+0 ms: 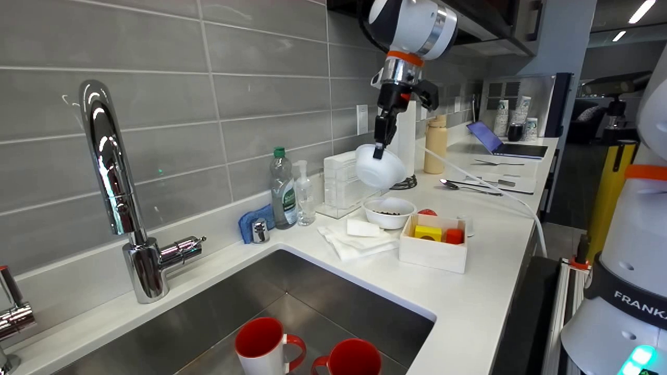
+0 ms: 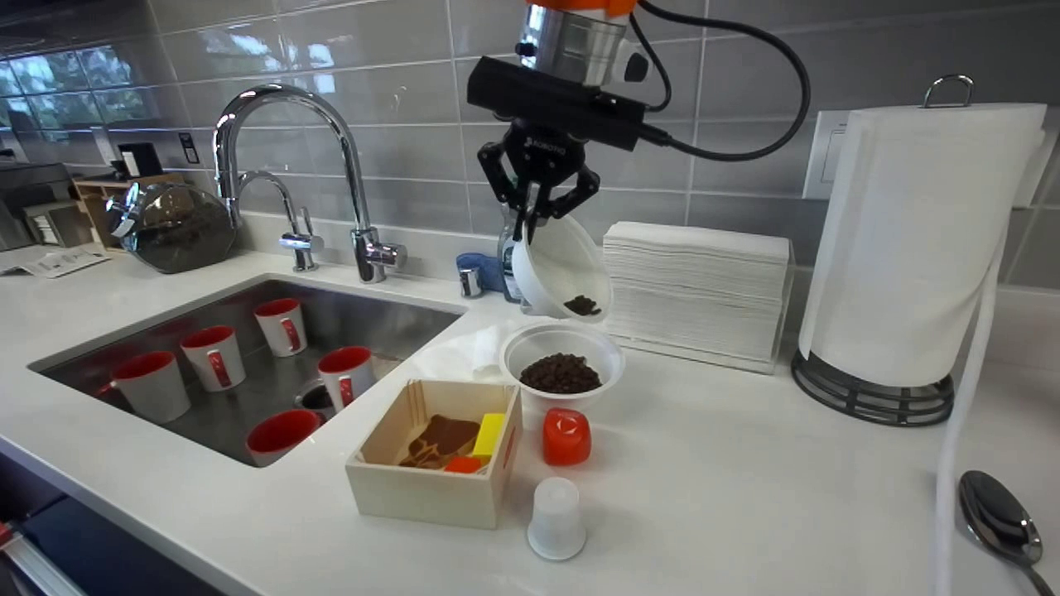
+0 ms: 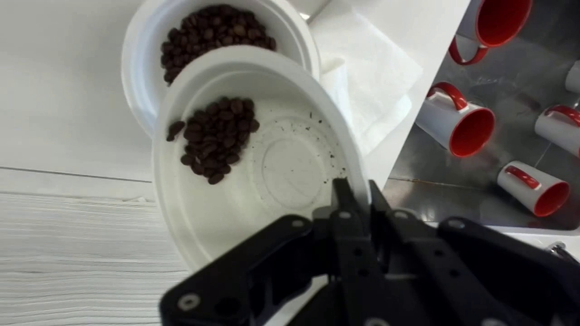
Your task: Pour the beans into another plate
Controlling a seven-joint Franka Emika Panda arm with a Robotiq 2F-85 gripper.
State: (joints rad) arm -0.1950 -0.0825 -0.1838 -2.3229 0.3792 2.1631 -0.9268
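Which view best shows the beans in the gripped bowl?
Wrist view: it looks into the bowl, separating individual beans. In an exterior view the beans are just a small dark clump; in an exterior view the bowl shows only its outside, hiding them.

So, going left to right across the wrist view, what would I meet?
Napkin stack, held bowl, loose napkin, mugs. I've left out the counter bowl and the gripper, since they overlap other things there.
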